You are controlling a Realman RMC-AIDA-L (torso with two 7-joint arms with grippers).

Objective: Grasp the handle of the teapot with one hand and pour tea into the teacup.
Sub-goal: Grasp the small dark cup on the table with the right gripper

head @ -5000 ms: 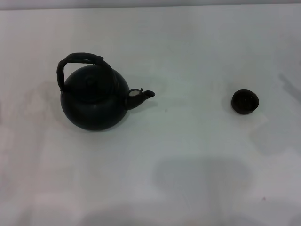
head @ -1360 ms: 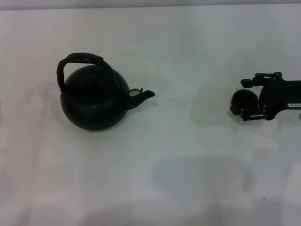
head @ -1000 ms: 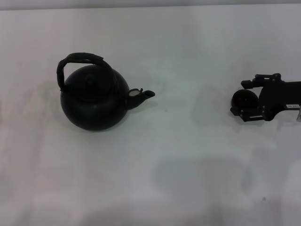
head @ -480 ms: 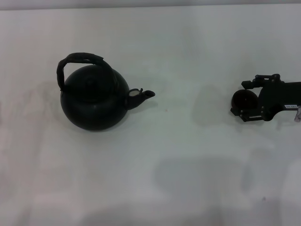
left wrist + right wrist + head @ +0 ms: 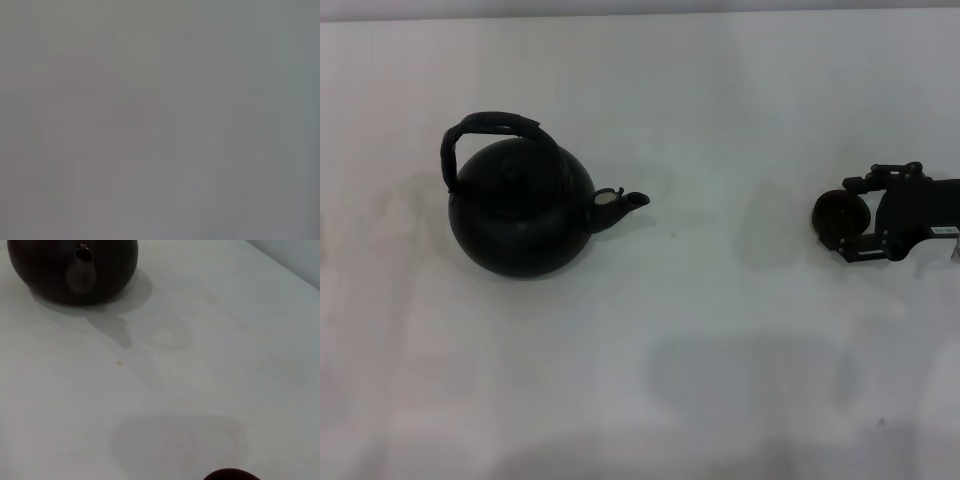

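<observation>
The black teapot stands upright on the left of the white table. Its arched handle loops over the top, and its spout points right toward the teacup. My right gripper reaches in from the right edge. It is open, with one finger on each side of the small black teacup. In the right wrist view the teapot is far off with its spout facing me. The teacup's rim just shows at the frame's edge. My left gripper is out of view.
The table's far edge runs along the top of the head view. The left wrist view holds only a plain grey surface. Bare table lies between the teapot and the teacup.
My right gripper came in from the right beside the teacup. Over the last second it drifted slightly right and toward the near edge. Teapot and teacup have not moved.
</observation>
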